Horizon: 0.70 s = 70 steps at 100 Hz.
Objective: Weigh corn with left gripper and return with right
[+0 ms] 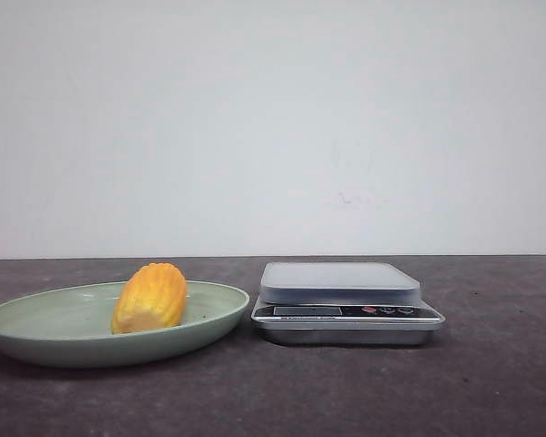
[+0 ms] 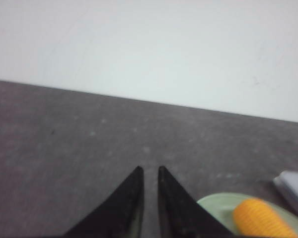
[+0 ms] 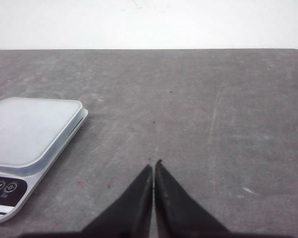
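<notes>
The corn (image 1: 150, 298), a stubby yellow-orange cob, lies in a pale green plate (image 1: 36, 332) at the table's left. A silver digital scale (image 1: 341, 287) with a grey platform stands just right of the plate, with nothing on it. Neither gripper shows in the front view. In the left wrist view my left gripper (image 2: 149, 168) hovers over bare table with its fingers nearly together and empty; the corn (image 2: 260, 220) and the plate (image 2: 216, 203) sit off to its side. My right gripper (image 3: 154, 163) is shut on nothing, over the table beside the scale (image 3: 30, 129).
The table top is dark grey and a white wall stands behind it. The scale's display and buttons face the front edge. A corner of the scale (image 2: 293, 186) shows beyond the plate in the left wrist view.
</notes>
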Motion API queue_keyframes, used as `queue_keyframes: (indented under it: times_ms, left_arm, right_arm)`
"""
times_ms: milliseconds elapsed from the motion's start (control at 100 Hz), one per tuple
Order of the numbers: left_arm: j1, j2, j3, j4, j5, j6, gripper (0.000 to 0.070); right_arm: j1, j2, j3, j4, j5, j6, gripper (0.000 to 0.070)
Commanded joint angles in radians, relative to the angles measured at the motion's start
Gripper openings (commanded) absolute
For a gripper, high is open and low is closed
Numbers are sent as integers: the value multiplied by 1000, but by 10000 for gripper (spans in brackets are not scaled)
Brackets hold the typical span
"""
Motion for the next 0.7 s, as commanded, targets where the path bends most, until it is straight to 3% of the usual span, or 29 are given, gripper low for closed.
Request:
queue_keyframes:
  times_ms: [0,150,230,330,510,690]
  left_arm:
    - [9,-3,-18,24,-6,17,16]
    - [28,-3,-18,-38,-11,144,16]
    - [29,-3,-18,-82,-16,173,16]
    - [37,-3,-18,-161,-13,173,16]
    - [50,-3,-18,-160,-8,174,16]
    - [50,-3,-18,-155,-2,119,16]
  right_arm:
    - [0,0,-4,10,-2,-8,0]
    - [0,0,-4,11,-1,-8,0]
    - [0,0,-4,11,-1,-8,0]
    - [0,0,-4,11,-2,-8,0]
    - [0,0,-4,11,-2,-8,0]
    - [0,0,-4,11,-2,-8,0]
